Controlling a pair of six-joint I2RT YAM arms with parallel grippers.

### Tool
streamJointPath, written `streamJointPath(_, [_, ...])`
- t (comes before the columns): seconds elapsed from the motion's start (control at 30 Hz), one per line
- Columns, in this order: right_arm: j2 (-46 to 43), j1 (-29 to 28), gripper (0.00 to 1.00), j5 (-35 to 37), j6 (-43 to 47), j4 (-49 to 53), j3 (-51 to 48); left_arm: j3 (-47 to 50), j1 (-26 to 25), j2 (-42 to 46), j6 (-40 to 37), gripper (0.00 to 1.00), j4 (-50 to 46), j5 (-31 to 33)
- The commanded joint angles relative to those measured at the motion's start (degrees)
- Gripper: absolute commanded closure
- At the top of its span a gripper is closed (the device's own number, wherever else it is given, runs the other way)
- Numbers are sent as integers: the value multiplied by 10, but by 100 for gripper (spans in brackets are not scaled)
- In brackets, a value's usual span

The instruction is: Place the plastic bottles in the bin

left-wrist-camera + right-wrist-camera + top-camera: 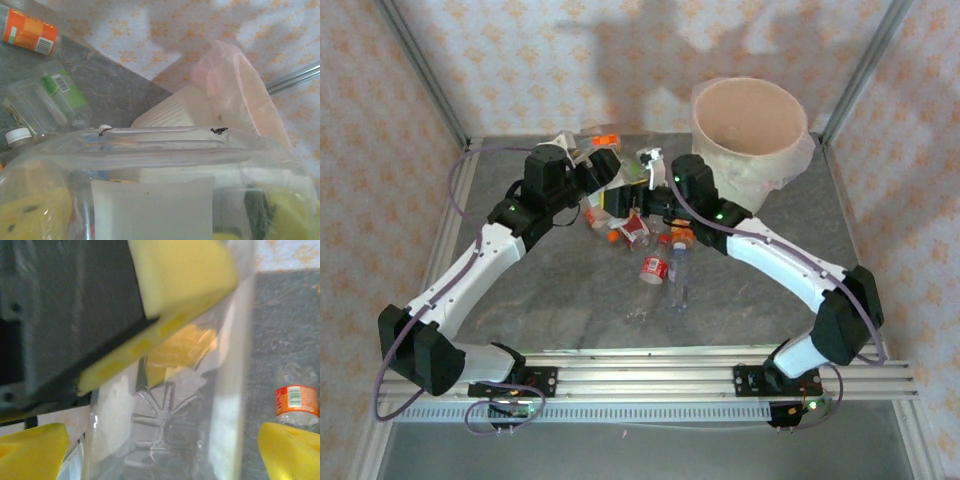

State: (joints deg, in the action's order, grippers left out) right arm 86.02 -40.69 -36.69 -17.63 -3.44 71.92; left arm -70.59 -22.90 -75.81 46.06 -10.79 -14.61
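Top external shows the left gripper (603,188) pinching a clear bottle (160,150), long axis across its pads, at the heap of plastic bottles (645,250). Beside it, the right gripper (160,452) stands spread about that same bottle. Farther right sits the bin (705,120), nearer the right arm, so a handover looks likely.

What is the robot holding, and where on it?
The left gripper clamps a clear bottle around its white-labelled middle; the right gripper is open, holding nothing.
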Motion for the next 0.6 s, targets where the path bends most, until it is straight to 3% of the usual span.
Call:
streamJointPath(0.0, [-9, -4, 3, -19, 22, -31, -24, -24, -2, 8, -16, 36, 32, -1])
streamJointPath(0.1, [-18, -4, 7, 13, 15, -49, -46, -22, -2, 6, -13, 36, 42, -11])
streamJointPath(0.57, [-23, -4, 45, 84, -43, -147, -73, -4, -4, -2, 5, 35, 74, -46])
